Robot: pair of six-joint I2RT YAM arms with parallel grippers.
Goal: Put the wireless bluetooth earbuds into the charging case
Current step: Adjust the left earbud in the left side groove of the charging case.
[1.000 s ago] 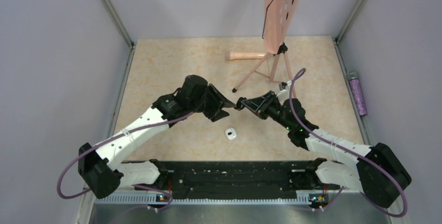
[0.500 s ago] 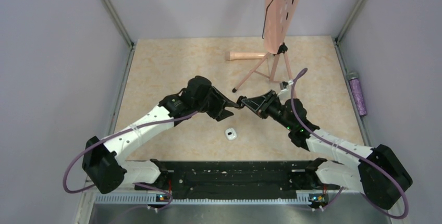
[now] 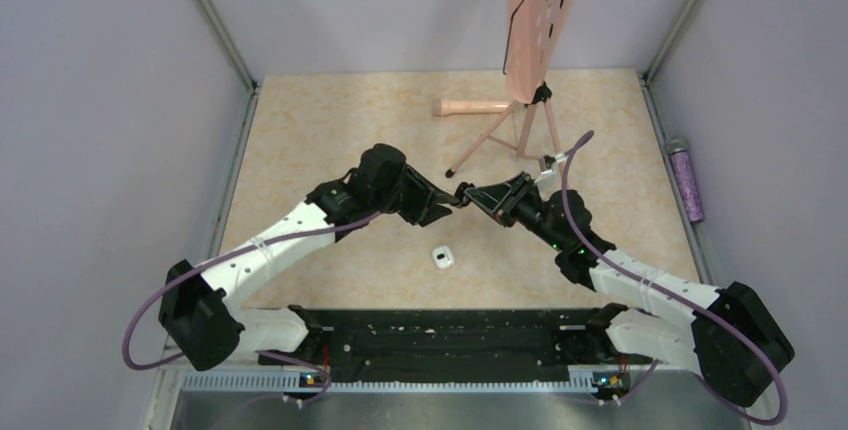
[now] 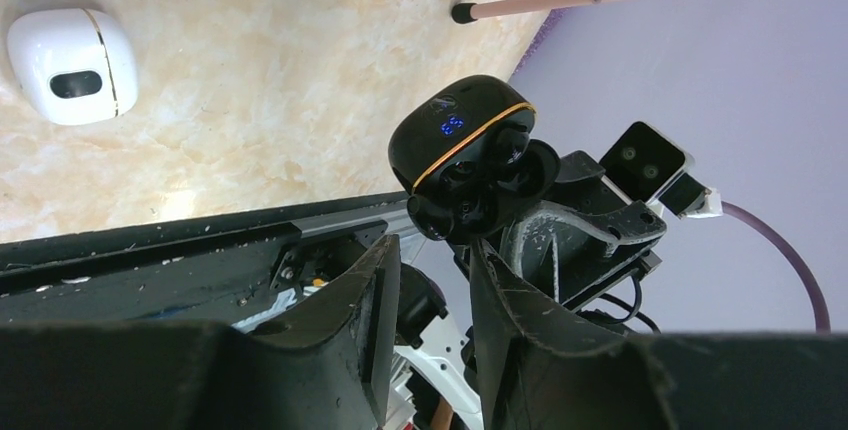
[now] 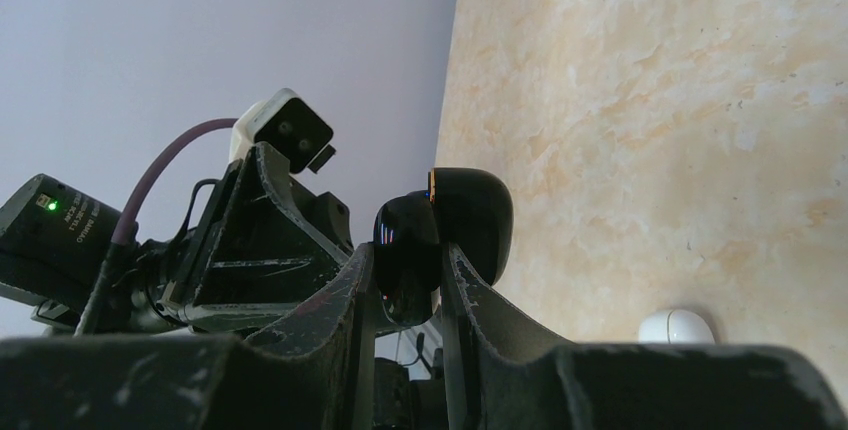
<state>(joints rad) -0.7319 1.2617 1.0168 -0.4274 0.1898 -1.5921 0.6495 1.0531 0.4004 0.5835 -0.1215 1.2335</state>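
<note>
Right wrist – right fingers (image 5: 470,290) clenched on charging case (image 5: 468,212); left fingers (image 4: 375,280) slightly parted at its edge – grip unclear.

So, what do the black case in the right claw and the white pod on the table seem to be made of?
Black case in the right claw: probably hard plastic, glossy, as it shows sharp reflections; a thin orange line crosses it. White pod: probably smooth plastic, slightly shiny, with a soft highlight, a thin gold line and a dark oval window.
</note>
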